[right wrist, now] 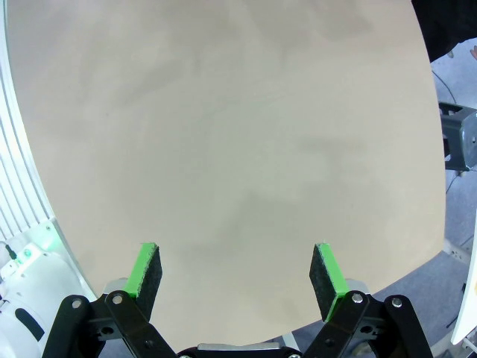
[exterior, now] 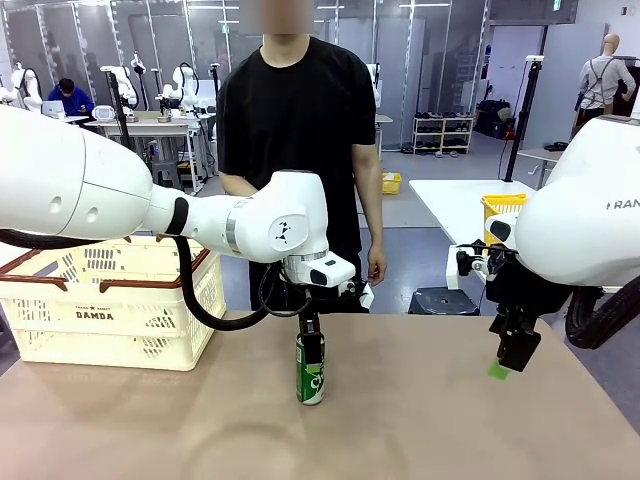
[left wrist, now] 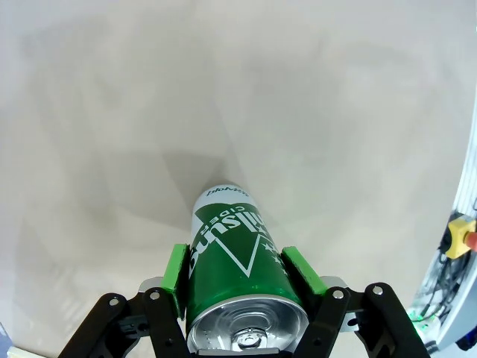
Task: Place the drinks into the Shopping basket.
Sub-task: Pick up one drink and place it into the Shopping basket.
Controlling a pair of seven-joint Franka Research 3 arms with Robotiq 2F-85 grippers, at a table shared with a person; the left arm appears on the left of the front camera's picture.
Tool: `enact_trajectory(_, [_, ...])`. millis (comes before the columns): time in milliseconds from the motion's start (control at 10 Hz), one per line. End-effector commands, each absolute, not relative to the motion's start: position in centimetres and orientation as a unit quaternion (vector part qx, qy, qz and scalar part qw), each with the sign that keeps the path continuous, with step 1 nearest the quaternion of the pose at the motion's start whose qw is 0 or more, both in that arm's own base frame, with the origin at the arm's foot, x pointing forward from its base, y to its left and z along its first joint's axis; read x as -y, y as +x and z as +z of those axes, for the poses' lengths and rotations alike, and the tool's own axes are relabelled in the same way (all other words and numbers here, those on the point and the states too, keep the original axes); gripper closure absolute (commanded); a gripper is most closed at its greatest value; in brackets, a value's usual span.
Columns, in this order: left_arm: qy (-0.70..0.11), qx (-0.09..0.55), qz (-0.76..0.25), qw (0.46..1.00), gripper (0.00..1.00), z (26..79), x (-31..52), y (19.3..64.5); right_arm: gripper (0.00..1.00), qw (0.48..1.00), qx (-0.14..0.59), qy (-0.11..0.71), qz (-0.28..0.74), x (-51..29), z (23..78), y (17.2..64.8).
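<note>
Evidently the can (left wrist: 235, 257) is green, silver-topped, upright.

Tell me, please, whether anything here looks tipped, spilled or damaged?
Nothing stands out: the green can stands upright and undented on the table, held by the left gripper, and the Shopping basket sits level at the left.

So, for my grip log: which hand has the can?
The left hand: its green pads grip the upright green can, while the right hand hangs open above the table.
</note>
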State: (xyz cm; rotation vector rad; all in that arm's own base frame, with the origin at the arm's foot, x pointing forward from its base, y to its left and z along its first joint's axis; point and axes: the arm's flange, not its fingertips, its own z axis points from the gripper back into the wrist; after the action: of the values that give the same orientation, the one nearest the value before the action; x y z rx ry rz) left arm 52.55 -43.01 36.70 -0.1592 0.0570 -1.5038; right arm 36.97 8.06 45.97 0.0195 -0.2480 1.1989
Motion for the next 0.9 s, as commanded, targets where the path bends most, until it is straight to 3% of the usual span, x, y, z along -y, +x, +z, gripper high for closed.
enact_trajectory(0, [-0.073, -0.026, -0.682, 0.727, 0.58, 36.7, 43.0, 52.5, 0.00, 0.819, 0.114, 0.006, 0.562, -8.1, 46.1, 37.0])
enact_trajectory(100, [-0.072, -0.026, -0.682, 0.727, 0.39, 36.7, 43.0, 52.6, 0.00, 0.819, 0.114, 0.006, 0.562, -8.1, 46.1, 37.0])
enact_trajectory(800, [0.012, 0.052, -0.710, 0.702, 0.39, 48.9, 38.9, 51.7, 0.00, 0.819, 0.114, 0.006, 0.562, -8.1, 46.1, 37.0])
